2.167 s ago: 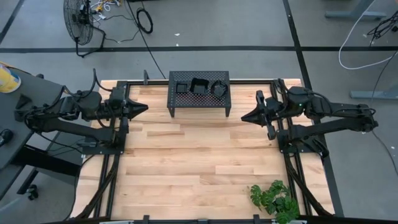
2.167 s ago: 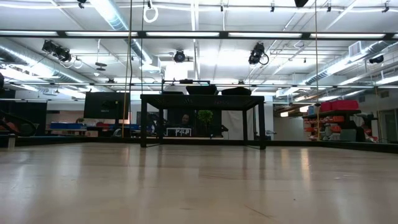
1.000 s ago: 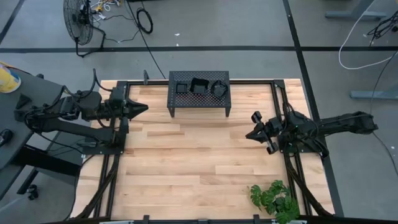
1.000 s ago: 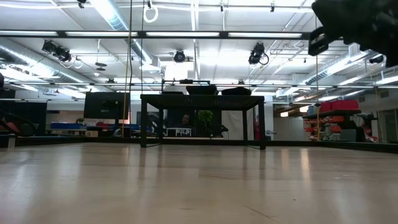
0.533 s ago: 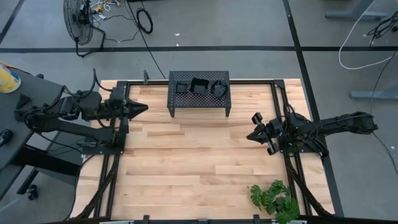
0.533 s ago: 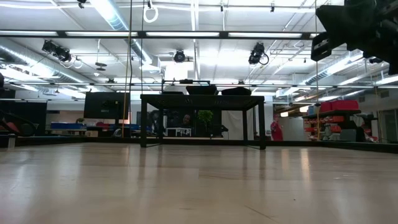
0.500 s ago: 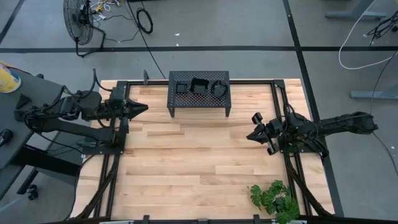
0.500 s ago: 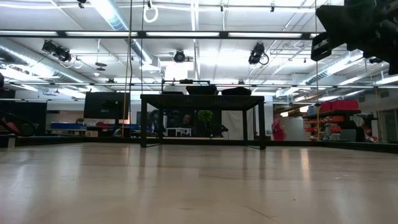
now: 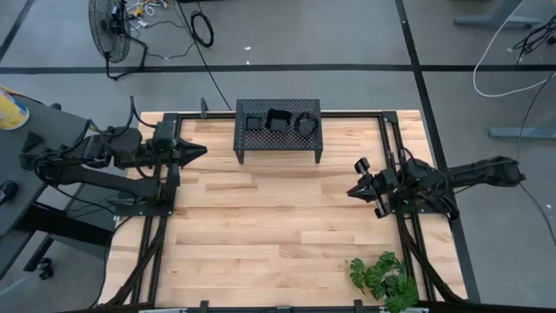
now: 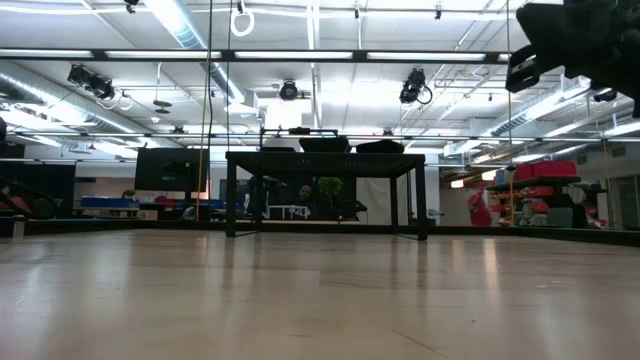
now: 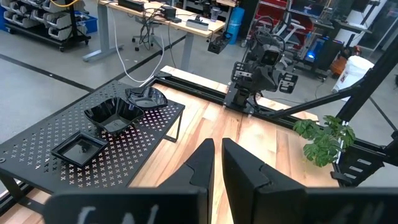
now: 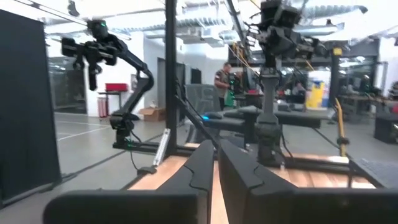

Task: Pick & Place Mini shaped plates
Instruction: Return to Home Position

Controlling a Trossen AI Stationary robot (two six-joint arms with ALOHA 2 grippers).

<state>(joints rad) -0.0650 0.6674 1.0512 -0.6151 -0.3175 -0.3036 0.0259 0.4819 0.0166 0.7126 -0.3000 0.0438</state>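
Observation:
Three mini shaped plates rest on top of the black perforated stand (image 9: 278, 132) at the table's far edge. They are a square one (image 11: 79, 149), a wavy-edged one (image 11: 114, 113) and a rounded one (image 11: 146, 96), also seen from above as the square plate (image 9: 253, 123), the wavy plate (image 9: 278, 119) and the rounded plate (image 9: 306, 123). My left gripper (image 9: 201, 149) hovers shut by the table's left edge, left of the stand, pointing right. My right gripper (image 9: 352, 191) hovers shut near the right edge, pointing left. Neither holds anything.
A small green plant (image 9: 382, 276) stands at the table's near right corner. The wooden tabletop (image 9: 278, 226) lies bare between the two arms and in front of the stand. Black frame rails (image 9: 156, 252) run along the left and right sides.
Since the earliest frames my right gripper has gone toward the table's near edge and sunk lower, coming into the low view's top right. Within the last second it has hardly shifted. The plates have stayed where they were.

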